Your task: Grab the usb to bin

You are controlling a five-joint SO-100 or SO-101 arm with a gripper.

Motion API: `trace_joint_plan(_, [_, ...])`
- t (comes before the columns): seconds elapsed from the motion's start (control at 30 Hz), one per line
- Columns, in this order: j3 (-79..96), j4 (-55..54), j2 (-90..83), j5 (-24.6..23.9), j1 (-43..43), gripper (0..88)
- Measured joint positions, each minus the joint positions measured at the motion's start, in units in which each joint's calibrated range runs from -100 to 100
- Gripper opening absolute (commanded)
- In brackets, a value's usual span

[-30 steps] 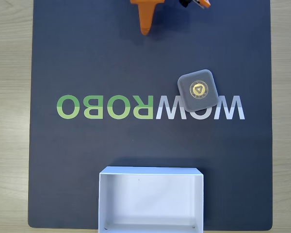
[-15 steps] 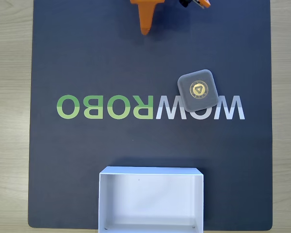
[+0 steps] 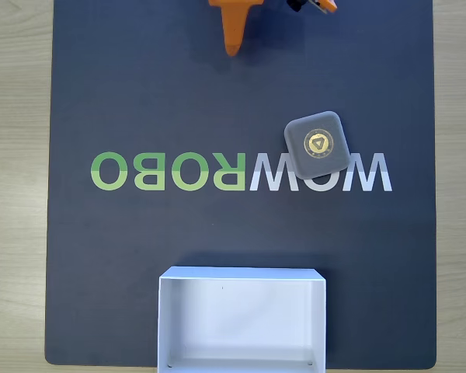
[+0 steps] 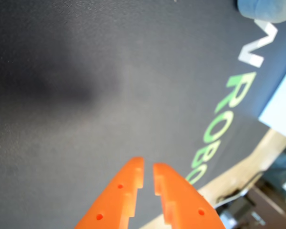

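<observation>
- Fixed view: gripper (image 3: pixel 233 47) sitting at mat (image 3: pixel 140 101) top edge; usb (image 3: pixel 317 144) lying lower right of it, on the lettering; bin (image 3: pixel 241 273) waiting at bottom, empty.
- Wrist view: gripper (image 4: pixel 148 175) fingers nearly closed, gripping nothing; usb (image 4: pixel 267 8) peeking at top-right corner.

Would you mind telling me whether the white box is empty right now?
Empty: the shallow white rectangular box shows bare floor; the dark-grey rounded-square case lies on the mat.

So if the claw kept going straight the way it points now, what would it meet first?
Probably just bare dark mat. The nearly shut claw points at empty mat; the usb sits off to the side, though depth is unclear.
</observation>
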Motion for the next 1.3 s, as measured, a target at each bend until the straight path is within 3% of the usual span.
trace_joint_plan(1.07, [0.0, 0.0, 0.0, 0.0, -0.1, 2.8])
trace_joint_plan(1.3, [0.7, -6.0, 1.4, -0.4, -5.2, 2.8])
